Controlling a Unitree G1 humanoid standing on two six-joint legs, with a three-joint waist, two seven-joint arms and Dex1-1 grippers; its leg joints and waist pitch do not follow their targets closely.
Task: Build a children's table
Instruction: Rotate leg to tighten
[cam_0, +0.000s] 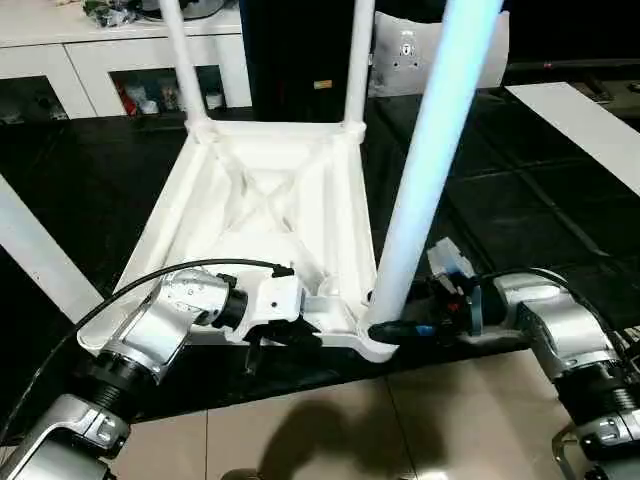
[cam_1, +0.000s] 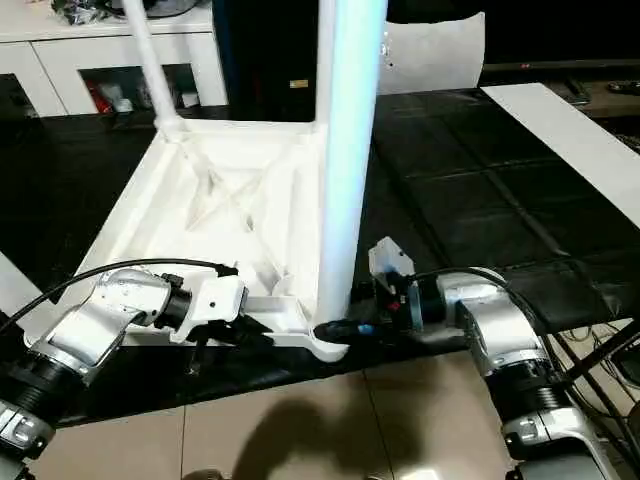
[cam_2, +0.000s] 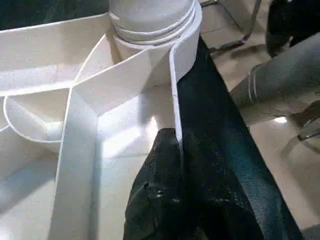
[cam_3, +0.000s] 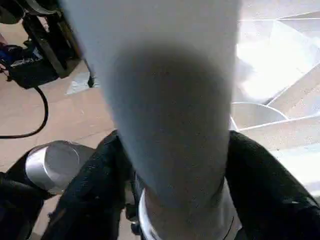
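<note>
White plastic tabletop lies inverted on the black table, its near rim pinched by the closed left hand. Right hand straddles the near-corner leg at its socket. Advise pressing straight down; two far legs stand seated.

Black-covered work surface, front edge at tan tiled floor.

Lying directly on it: upturned white table top, ribbed underside up, near rim just ahead of left gripper, near corner socket beside right gripper.

White board flat on the cover, well beyond right gripper, outward.

Another white strip on the cover, outward of left gripper.
</note>
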